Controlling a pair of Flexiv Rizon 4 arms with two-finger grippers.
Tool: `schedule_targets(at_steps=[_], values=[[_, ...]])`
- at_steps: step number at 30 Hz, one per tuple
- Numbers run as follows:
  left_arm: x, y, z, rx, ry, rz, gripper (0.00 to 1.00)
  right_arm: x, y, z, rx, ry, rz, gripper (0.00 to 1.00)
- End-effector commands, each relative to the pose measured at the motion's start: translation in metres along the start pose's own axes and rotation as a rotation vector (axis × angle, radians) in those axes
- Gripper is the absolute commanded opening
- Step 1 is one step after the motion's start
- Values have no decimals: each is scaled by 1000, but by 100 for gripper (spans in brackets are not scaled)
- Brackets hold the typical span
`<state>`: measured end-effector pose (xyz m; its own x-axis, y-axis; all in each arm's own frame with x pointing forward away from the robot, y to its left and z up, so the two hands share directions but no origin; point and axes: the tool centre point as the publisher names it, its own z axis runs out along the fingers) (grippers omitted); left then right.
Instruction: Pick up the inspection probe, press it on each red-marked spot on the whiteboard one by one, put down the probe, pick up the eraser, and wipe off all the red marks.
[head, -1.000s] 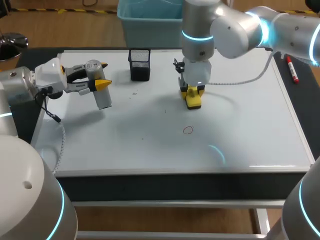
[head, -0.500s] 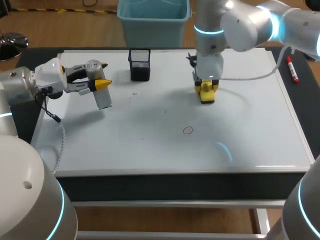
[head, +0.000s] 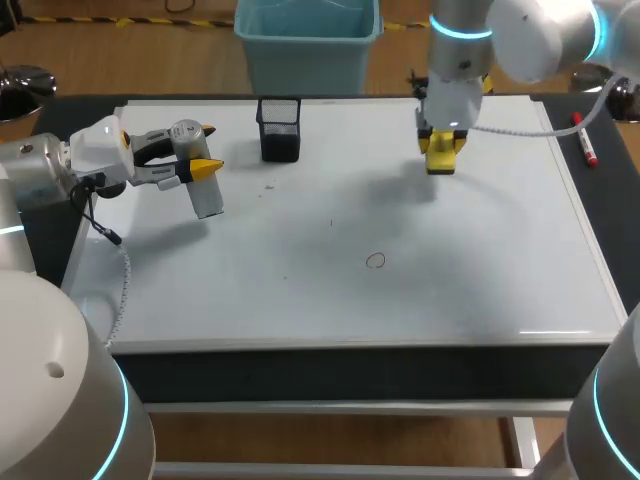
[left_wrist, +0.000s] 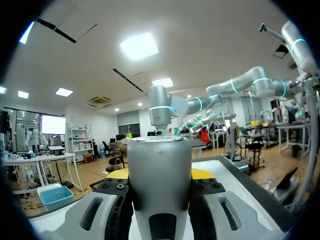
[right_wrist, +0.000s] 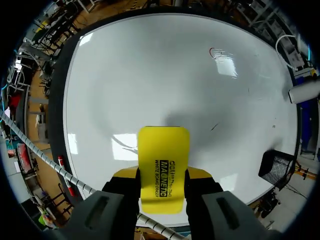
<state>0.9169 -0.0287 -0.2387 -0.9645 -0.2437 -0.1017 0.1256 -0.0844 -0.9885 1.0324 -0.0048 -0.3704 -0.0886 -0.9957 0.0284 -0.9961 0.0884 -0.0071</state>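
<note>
head view, left gripper (head: 197, 160): clamped on the probe (head: 208, 198), a grey cylinder held up over the left end of the whiteboard (head: 300, 290), tilted a bit
head view, right gripper (head: 442, 145): pinching the yellow eraser (head: 441, 164) near the board's far edge. The shadow lands apart from it, so it looks lifted off the surface
head view, red mark (head: 375, 260): one small circle around mid-board, well apart from both grippers
head view, pen holder (head: 279, 128): black mesh cup at the far edge, between the two grippers
head view, red marker (head: 585, 140): lying off the board on the right side
left wrist view, probe (left_wrist: 160, 165): fills the middle, squeezed between the fingers from both sides
right wrist view, eraser (right_wrist: 162, 165): gripped between the fingers, whiteboard (right_wrist: 150, 75) underneath, red mark (right_wrist: 217, 52) way ahead of it, pen holder (right_wrist: 275, 170) off to one side
</note>
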Motion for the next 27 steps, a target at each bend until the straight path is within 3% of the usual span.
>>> schedule_targets(at_steps=[1, 14, 22, 27], values=[[0, -1, 0, -1, -1, 1, 0, 28, 0, -16, 12, -15, 7, 0], [0, -1, 0, -1, -1, 1, 0, 85, -17, -8, -5, 4, 124, 0], [0, -1, 0, -1, -1, 1, 0, 103, -18, -17, 3, 0, 159, 0], [0, -1, 0, -1, -1, 1, 0, 103, -18, -17, 3, 0, 159, 0]])
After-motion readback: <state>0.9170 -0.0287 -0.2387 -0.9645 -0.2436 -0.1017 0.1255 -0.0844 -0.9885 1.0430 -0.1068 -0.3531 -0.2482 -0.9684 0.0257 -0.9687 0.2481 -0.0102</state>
